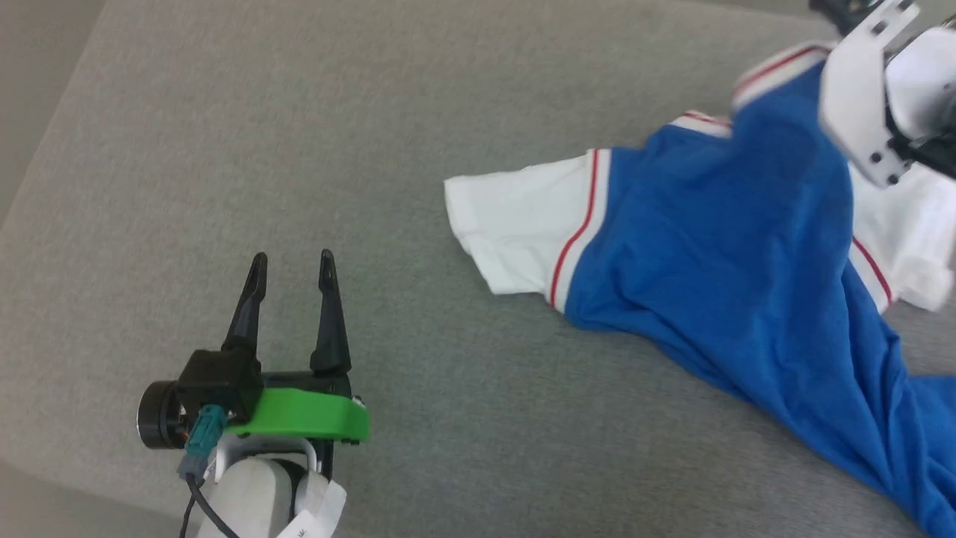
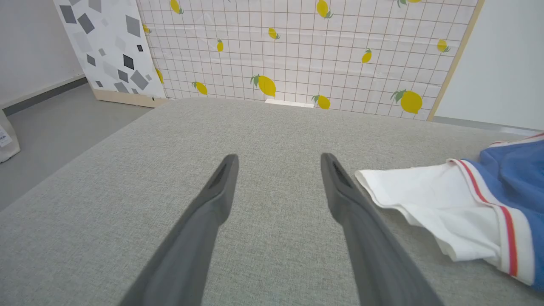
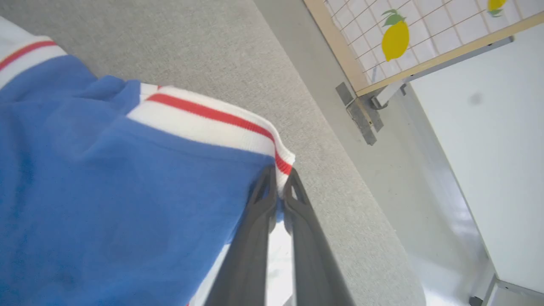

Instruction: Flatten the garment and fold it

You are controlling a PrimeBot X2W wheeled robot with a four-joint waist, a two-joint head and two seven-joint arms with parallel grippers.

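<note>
Now pinching garment (image 1: 717,246) collar (image 3: 204,119) with right gripper (image 3: 278,182), fingers clamped; holding left gripper (image 1: 291,270) splayed, empty, over grey surface (image 1: 448,112) near white sleeve (image 1: 515,224).

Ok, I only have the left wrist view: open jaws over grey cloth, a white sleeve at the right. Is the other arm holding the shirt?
Observer: Yes. The right jaws are shut on the garment, at its red-striped white band.
Operator: Lying flat?
Observer: No. The head view shows its blue body bunched and lifted toward the upper right.
Operator: And past the blue?
Observer: A second white sleeve, at the head view's right edge.
</note>
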